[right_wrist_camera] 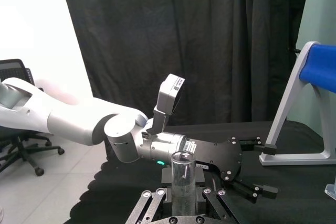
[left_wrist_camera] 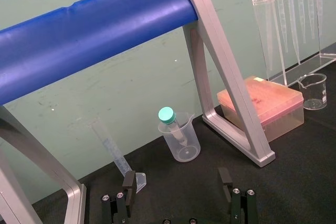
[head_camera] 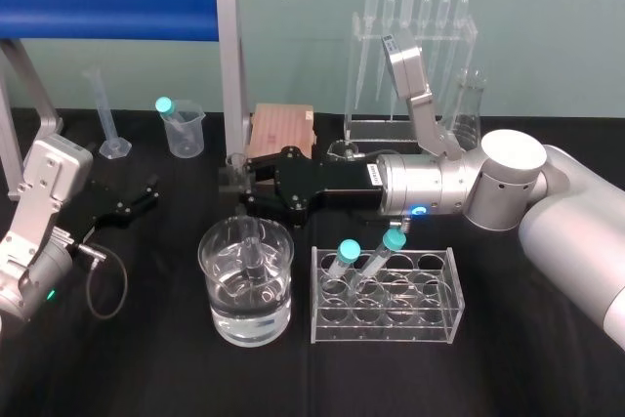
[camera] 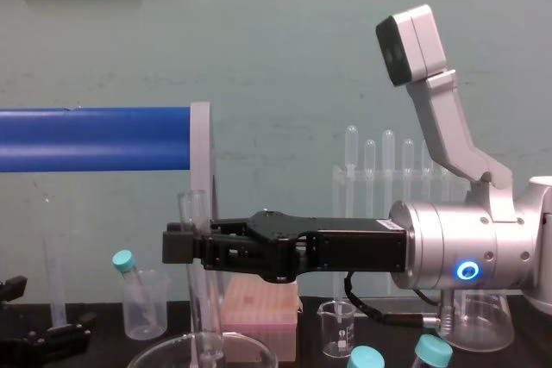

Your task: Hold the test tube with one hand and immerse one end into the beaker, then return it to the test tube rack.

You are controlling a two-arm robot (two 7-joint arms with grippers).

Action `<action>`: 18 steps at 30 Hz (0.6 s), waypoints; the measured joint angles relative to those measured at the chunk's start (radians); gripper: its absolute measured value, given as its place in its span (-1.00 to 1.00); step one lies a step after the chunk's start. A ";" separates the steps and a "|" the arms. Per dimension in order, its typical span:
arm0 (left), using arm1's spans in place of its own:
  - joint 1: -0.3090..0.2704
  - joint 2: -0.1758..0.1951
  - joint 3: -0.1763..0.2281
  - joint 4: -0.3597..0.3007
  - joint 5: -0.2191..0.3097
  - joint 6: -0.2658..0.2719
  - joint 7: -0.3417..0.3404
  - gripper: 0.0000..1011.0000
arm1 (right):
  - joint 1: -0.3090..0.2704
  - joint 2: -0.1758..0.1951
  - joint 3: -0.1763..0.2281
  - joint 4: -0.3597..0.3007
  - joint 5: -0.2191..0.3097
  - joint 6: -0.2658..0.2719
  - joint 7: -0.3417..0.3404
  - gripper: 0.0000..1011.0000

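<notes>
**Tube dipped, rack next**

Right gripper (head_camera: 234,183), centre of head view, fingers pinching the test tube (camera: 205,316) upright, lower end inside the beaker (head_camera: 211,285) at lower centre. Test tube rack (head_camera: 386,324) sits just right of beaker, on this gripper's side. Left gripper (head_camera: 137,200) parked far left, fingers spread
</notes>
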 joint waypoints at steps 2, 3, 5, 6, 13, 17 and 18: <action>0.000 0.000 0.000 0.000 0.000 0.000 0.000 0.98 | 0.000 0.000 0.000 0.000 0.000 0.000 0.000 -0.51; 0.000 0.000 0.000 0.000 0.000 0.000 0.000 0.98 | 0.000 0.000 0.000 0.000 0.000 0.000 0.000 -0.51; 0.000 0.000 0.000 0.000 0.000 0.000 0.000 0.98 | 0.000 0.000 0.000 0.000 0.000 0.000 0.000 -0.51; 0.000 0.000 0.000 0.000 0.000 0.000 0.000 0.98 | 0.000 0.000 0.000 0.000 0.000 0.000 0.000 -0.51; 0.000 0.000 0.000 0.000 0.000 0.000 0.000 0.98 | 0.000 0.000 0.000 0.000 0.000 0.000 0.000 -0.51; 0.000 0.000 0.000 0.000 0.000 0.000 0.000 0.98 | 0.000 0.000 0.000 0.000 0.000 0.000 0.000 -0.51; 0.000 0.000 0.000 0.000 0.000 0.000 0.000 0.98 | 0.000 0.000 0.000 0.000 0.000 0.000 0.000 -0.51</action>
